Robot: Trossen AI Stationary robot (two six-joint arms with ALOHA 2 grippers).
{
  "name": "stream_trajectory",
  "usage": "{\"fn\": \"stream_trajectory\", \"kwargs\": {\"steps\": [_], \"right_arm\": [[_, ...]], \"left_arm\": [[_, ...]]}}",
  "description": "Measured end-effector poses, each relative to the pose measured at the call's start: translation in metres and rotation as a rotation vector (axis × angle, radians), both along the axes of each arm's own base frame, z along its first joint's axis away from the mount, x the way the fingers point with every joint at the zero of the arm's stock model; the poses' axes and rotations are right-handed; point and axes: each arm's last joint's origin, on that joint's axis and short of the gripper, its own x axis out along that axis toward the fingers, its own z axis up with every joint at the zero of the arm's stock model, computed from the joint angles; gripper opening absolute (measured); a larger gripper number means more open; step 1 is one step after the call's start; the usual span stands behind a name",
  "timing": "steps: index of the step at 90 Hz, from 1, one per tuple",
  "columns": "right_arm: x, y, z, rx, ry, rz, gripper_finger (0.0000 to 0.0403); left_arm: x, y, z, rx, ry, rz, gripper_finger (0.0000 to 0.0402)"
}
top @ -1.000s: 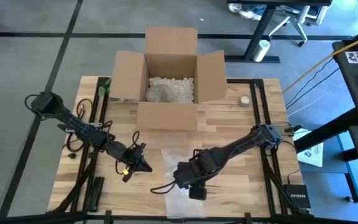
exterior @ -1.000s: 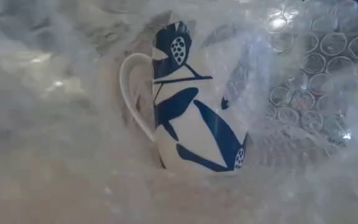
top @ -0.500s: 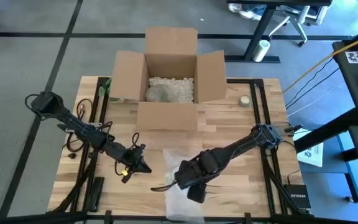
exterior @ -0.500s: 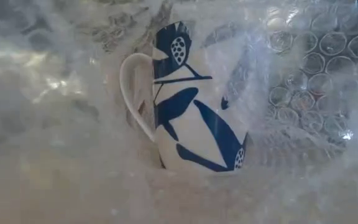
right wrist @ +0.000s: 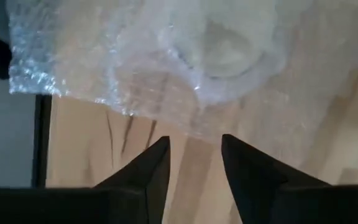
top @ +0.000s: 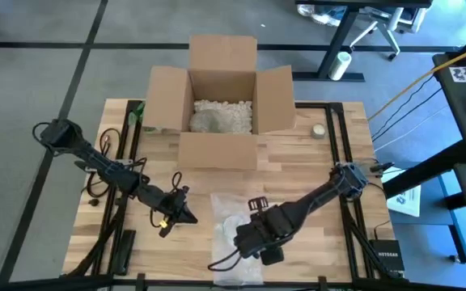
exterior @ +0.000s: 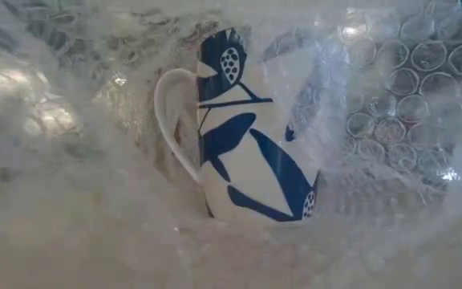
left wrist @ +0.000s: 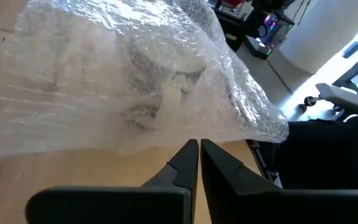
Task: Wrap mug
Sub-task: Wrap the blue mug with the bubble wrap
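- Low view is showing the mug (exterior: 251, 128) standing upright on the table, white with blue leaf shapes, handle out to one side, and bubble wrap (exterior: 391, 104) is lying draped loosely around and over it.
- From above, the wrapped bundle is sitting near the front edge of the wooden table (top: 298, 174), between the two arms and well in front of the open cardboard box (top: 223, 101).
- Right gripper (right wrist: 194, 155) is hovering just over the sheet's edge with its fingers spread apart and nothing between them; I'm judging that if it closes here it could pinch only one thin layer, and a pull would be sliding the film off the mug rather than folding it.
- Left gripper (left wrist: 199, 155) is waiting just beside the bundle with its fingers pressed together, holding nothing, so nobody is pinning the wrap; it looks springy and could be unfolding by itself.
- I'm thinking a downward push from the right arm could be tipping the mug, since the handle side is looking unsupported under the loose film.
- Dragging the sheet toward the front edge could be carrying the mug along with it, and the bundle is already lying near that edge.
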Motion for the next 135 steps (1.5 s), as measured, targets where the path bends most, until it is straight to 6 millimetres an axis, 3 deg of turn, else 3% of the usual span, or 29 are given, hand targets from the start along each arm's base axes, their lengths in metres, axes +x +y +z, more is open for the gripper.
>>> {"fn": "stream_trajectory", "kwargs": {"steps": [22, 30, 43, 51, 67, 78, 87, 96, 106, 115, 135], "right_arm": [[-0.006, 0.010, 0.000, -0.047, -0.055, -0.157, 0.0124], [-0.013, 0.017, 0.004, -0.091, -0.117, -0.208, 0.0095], [-0.032, 0.031, 0.013, -0.155, -0.247, -0.303, 0.0018], [-0.047, 0.042, 0.009, -0.207, -0.321, -0.371, 0.0010], [-0.089, 0.057, -0.013, -0.274, -0.458, -0.554, 0.0004], [-0.122, 0.065, -0.050, -0.224, -0.556, -0.696, 0.0002], [-0.145, 0.065, -0.079, -0.081, -0.722, -0.784, 0.0001], [-0.160, 0.056, -0.106, 0.067, -0.796, -0.849, 0.0000], [-0.158, 0.035, -0.116, 0.158, -0.813, -0.857, 0.0000], [-0.149, 0.011, -0.112, 0.152, -0.805, -0.774, 0.0000], [-0.141, -0.056, -0.080, 0.155, -0.794, -0.600, 0.0000]], "left_arm": [[0.000, 0.000, 0.000, -0.026, 0.014, 0.011, 0.0000], [-0.001, -0.001, -0.001, -0.034, 0.022, 0.010, 0.0000], [-0.003, -0.005, -0.001, -0.033, 0.023, -0.006, 0.0000], [-0.004, -0.006, -0.001, -0.021, 0.023, -0.018, 0.0000], [-0.004, -0.009, 0.002, 0.019, -0.031, -0.051, 0.0000], [-0.002, -0.008, 0.006, 0.040, -0.091, -0.067, 0.0000], [-0.003, 0.002, -0.001, 0.023, -0.094, -0.067, 0.0000], [-0.006, 0.017, -0.013, 0.005, -0.042, -0.023, 0.0000], [-0.011, 0.034, -0.021, -0.039, -0.051, 0.021, 0.0000], [-0.013, 0.049, -0.023, -0.045, -0.062, 0.080, 0.0000], [-0.018, 0.078, -0.023, 0.009, -0.046, 0.276, 0.0000]]}}
